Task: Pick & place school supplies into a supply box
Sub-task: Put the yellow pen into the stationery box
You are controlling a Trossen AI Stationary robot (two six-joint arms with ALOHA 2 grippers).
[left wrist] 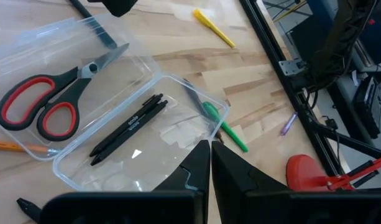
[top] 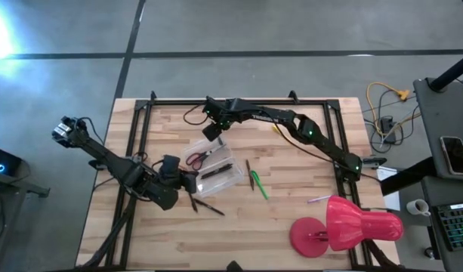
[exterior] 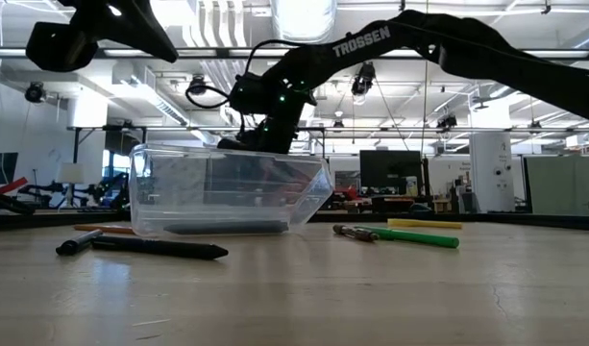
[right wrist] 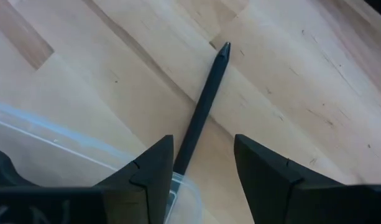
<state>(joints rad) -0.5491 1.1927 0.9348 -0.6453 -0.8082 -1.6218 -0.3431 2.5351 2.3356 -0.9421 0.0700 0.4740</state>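
Observation:
The clear supply box (left wrist: 175, 79) lies open in two halves. Red-handled scissors (left wrist: 47, 102) rest in the far half and two black pens (left wrist: 128, 127) in the near half. My right gripper (right wrist: 202, 146) hangs open over the box's far edge (top: 213, 134), a finger on either side of a black pen (right wrist: 206, 93). That pen's tip rests on the wood and its other end lies toward the box's rim. My left gripper (left wrist: 210, 149) is shut high above the box's near side (top: 189, 181). My left gripper's shut fingertips (left wrist: 199, 155) hang well above the box's near side (left wrist: 178, 146), pointing slantwise down from the table's near left. They do not touch it.
On the wood right of the box lie a green pen (top: 259, 185), a dark pencil (top: 248, 170), a yellow pen (left wrist: 214, 28) and a pale pink pen (top: 318, 199). A dark pen (exterior: 155, 248) lies near the box's front. A big pink-red lamp (top: 344, 227) stands at the near right.

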